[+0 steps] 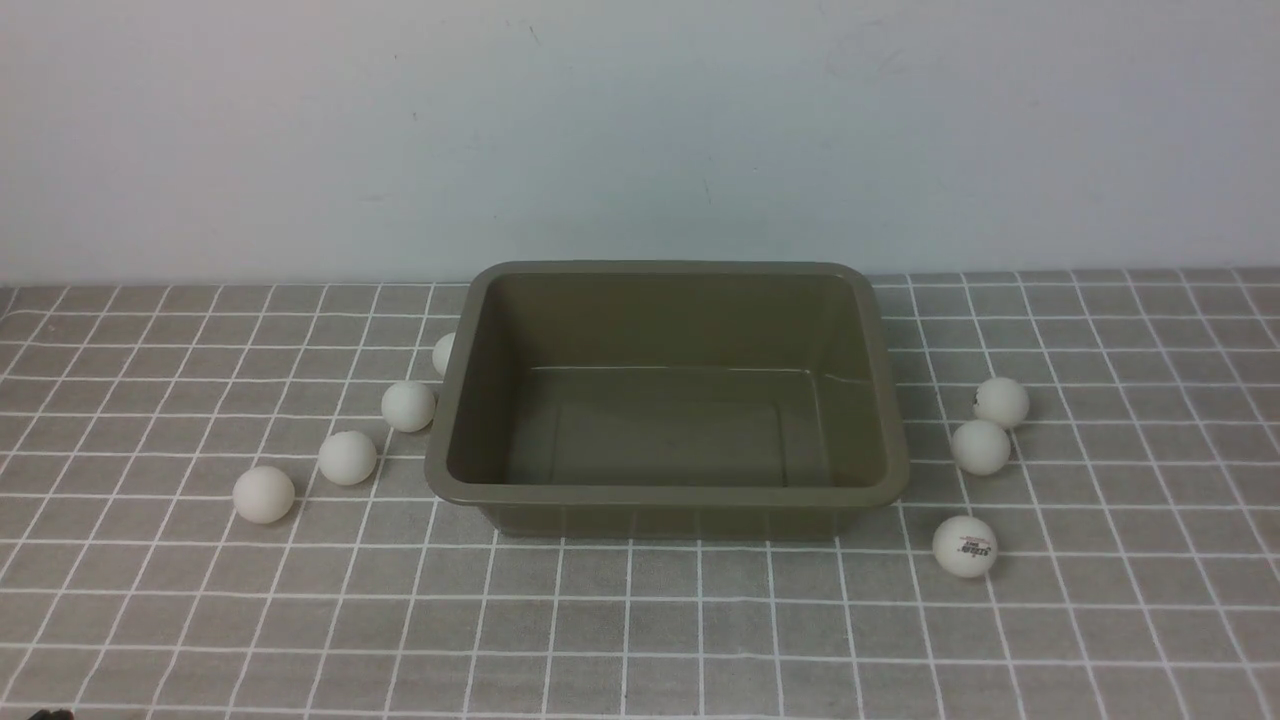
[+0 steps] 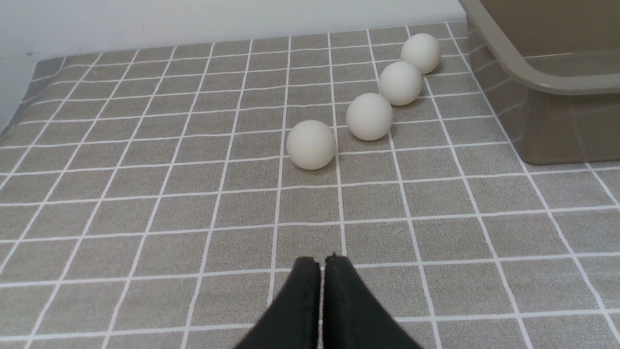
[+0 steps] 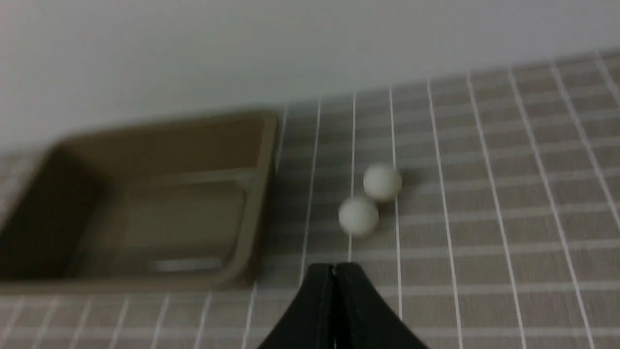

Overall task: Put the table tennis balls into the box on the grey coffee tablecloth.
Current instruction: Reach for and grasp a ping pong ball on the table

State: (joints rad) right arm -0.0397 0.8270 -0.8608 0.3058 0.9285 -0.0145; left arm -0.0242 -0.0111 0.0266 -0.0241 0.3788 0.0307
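The olive-brown box (image 1: 665, 494) stands empty in the middle of the grey checked tablecloth (image 1: 640, 620). Several white balls lie in a slanted row to its left, from the nearest ball (image 1: 264, 494) to one half hidden behind the box's corner (image 1: 444, 353). Three balls lie to its right; the front one (image 1: 964, 546) has a dark logo. Neither gripper shows in the front view. My left gripper (image 2: 322, 259) is shut and empty, short of the row's nearest ball (image 2: 311, 144). My right gripper (image 3: 333, 265) is shut and empty, short of two balls (image 3: 358, 216).
A pale wall runs close behind the box and the cloth's far edge. In the left wrist view the box's corner (image 2: 533, 82) stands beside the row of balls. The right wrist view is blurred, and the box (image 3: 252, 194) lies beside the two balls.
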